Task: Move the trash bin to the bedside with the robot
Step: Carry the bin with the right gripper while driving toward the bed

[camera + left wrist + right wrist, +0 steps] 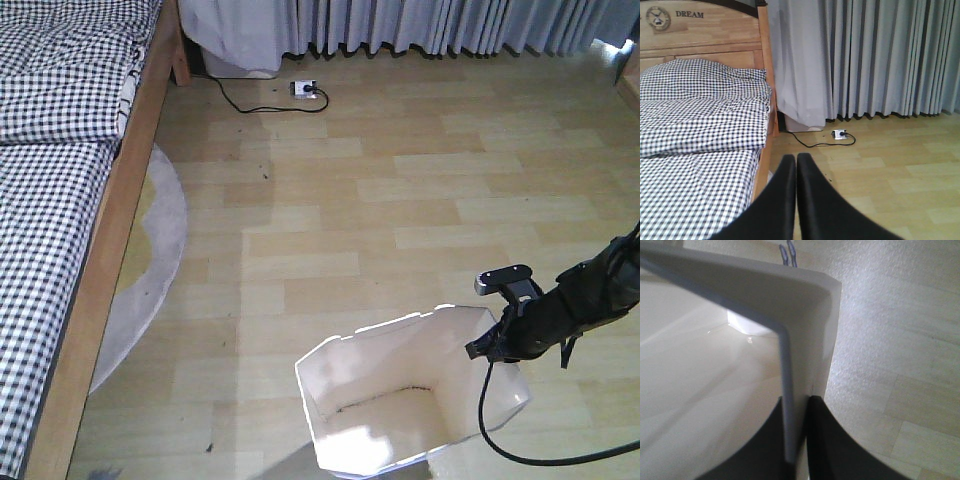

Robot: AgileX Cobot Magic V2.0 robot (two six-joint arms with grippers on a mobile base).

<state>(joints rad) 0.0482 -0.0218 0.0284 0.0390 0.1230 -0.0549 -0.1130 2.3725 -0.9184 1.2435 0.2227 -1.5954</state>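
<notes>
bedroom in a home. bed [50, 230] w/ light wood frame & b/w checked bedding [700, 120], headboard [705, 37] marked "dream". long grey curtains [880, 60] reach the floor. wood-plank floor [400, 200], round grey rug [155, 260] partly under the bed, white power strip [304, 89] w/ black cable near the curtains.
</notes>
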